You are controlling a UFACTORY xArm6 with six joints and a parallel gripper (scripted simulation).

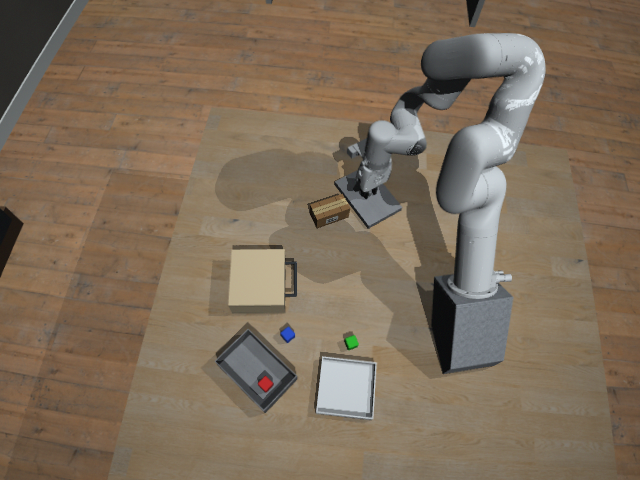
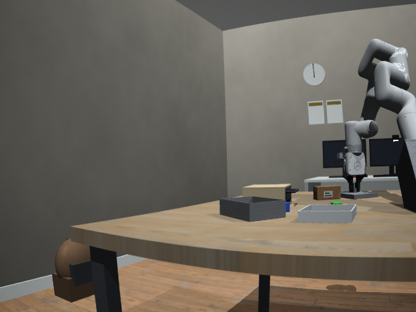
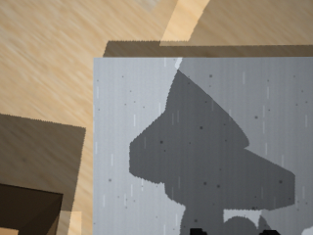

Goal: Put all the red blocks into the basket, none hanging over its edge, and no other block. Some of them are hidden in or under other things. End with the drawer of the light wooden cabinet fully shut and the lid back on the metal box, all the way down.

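The grey metal box (image 1: 255, 369) stands open at the front left, with a red block (image 1: 265, 383) inside it. Its flat grey lid (image 1: 368, 200) lies on the table at the back, also in the wrist view (image 3: 205, 147). My gripper (image 1: 368, 193) points straight down on the lid's middle, fingers slightly parted and loose on the lid. The white basket (image 1: 345, 386) is empty to the right of the metal box. The light wooden cabinet (image 1: 256, 277) has its dark handle (image 1: 292, 277) close to its right side.
A blue block (image 1: 287, 334) and a green block (image 1: 351, 341) lie between the cabinet and the basket. A cardboard box (image 1: 328, 210) sits right beside the lid's left edge. The arm's dark base (image 1: 471, 330) stands at the right.
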